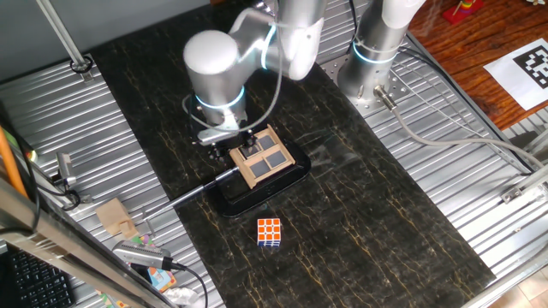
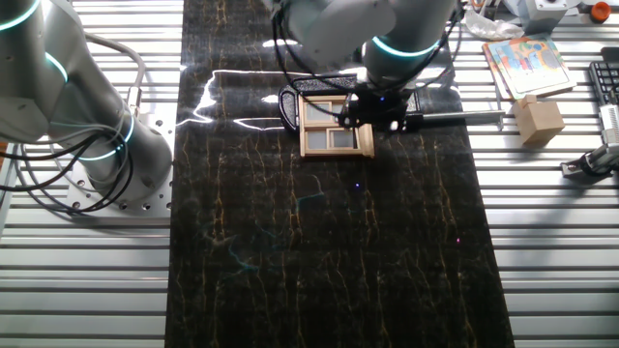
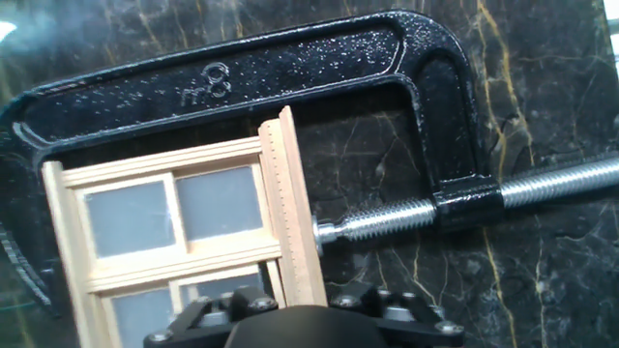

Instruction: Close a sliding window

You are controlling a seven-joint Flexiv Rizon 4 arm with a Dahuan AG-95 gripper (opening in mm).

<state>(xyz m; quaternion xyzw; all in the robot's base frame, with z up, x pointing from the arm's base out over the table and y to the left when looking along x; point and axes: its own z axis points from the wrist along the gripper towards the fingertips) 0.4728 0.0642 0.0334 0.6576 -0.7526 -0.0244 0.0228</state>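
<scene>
One small light-tan wooden sliding window with crossbars and grey panes lies flat near the middle of the dark marbled worktop. It sits inside the bow of a black cast-iron C-clamp, whose threaded steel screw bears against the frame's right-hand upright. In my judgement the clamp is there to pin the frame so that only the sash can travel when pushed.

The gripper stands directly over the window's edge, arm upright above it. Its fingers can be seen at the window, set about half open.

An orange-and-white puzzle cube rests apart on the worktop, nearer the camera in one fixed view, clear of the work.
</scene>
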